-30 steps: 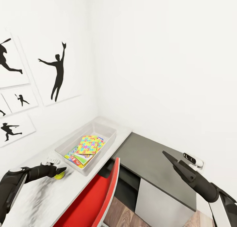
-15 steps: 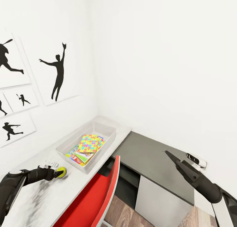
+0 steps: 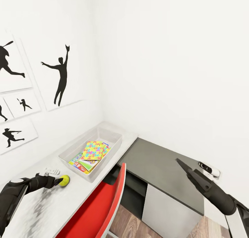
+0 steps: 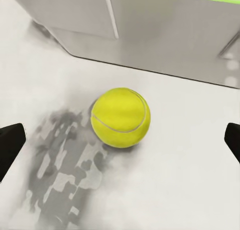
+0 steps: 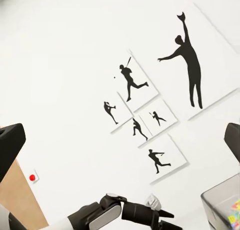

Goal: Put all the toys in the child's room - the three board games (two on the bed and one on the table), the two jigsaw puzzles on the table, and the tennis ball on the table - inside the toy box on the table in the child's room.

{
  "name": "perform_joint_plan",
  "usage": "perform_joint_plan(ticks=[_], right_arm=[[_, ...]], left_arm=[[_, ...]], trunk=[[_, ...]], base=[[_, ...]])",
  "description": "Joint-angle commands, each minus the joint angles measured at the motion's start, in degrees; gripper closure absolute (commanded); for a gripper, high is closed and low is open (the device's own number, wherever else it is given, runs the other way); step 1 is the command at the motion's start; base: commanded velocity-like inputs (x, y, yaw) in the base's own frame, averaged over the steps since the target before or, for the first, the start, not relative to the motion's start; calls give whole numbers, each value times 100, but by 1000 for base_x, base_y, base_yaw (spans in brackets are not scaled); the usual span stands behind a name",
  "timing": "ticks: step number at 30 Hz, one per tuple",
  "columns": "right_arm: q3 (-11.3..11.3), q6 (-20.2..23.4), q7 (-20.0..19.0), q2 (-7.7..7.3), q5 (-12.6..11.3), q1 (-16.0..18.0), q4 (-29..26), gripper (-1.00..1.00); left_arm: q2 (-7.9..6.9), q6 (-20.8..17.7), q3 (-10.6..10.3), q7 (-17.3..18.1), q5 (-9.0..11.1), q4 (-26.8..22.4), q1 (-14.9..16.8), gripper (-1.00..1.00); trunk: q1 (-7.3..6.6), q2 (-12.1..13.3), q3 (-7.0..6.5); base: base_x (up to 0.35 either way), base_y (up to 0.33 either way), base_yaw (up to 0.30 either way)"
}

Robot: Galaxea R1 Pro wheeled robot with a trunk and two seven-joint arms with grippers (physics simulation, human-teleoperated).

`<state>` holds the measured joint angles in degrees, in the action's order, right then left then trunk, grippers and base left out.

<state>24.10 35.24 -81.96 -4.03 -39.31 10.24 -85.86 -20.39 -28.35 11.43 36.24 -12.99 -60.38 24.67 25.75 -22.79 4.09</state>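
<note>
Over the last second the left pincer [image 3: 57, 180] has drawn back slightly leftward, leaving the tennis ball [image 3: 64, 180] at its tip; the ball was tucked under the fingertips and now sits clear at the front of them, no nearer the toy box [image 3: 114, 149]. In the left wrist view the ball [image 4: 120, 117] rests on the surface, centred between the two finger pads [image 4: 10, 145], which stand wide apart and touch nothing: pincer fully open, no grasp. Judgement: the ball has been neither moved nor picked up; a closing move is still needed before it can go into the box. The left arm lies low and nearly horizontal over the near left part of the surface, forearm pointing right toward the box. The toy box stands at the far end of the surface by the wall, just beyond the ball, and already holds a jigsaw puzzle [image 3: 92, 150] on top of at least one board game [image 3: 80, 164]. Red chair back [image 3: 114, 200] in the near middle. The right pincer [image 3: 180, 162] hangs raised over the lower dark top [image 3: 159, 169], pointing up and left, holding nothing; the right wrist view shows its fingers spread wide.
</note>
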Motion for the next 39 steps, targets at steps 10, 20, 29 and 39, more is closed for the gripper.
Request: perform_joint_plan(ticks=[10, 20, 29, 39], right_arm=[[146, 87, -421, -1, -15, -60, -145, -100], [642, 472, -519, 4, -50, -383, -456, -100], [772, 496, -522, 9, -59, -399, -466, -100], [788, 501, -522, 8, -59, -400, -466, -100]], left_arm=[[21, 328, -8, 16, -244, 96, 11, -100], [60, 438, -23, 15, -661, 156, 10, -100], [62, 444, -40, 15, -678, 158, 12, -100], [68, 794, -44, -94, -889, 202, 20, -100]], trunk=[[4, -13, 13], [4, -13, 13], [4, -13, 13], [4, -13, 18]], base=[[0, 0, 0], [0, 0, 0], [0, 0, 0], [0, 0, 0]])
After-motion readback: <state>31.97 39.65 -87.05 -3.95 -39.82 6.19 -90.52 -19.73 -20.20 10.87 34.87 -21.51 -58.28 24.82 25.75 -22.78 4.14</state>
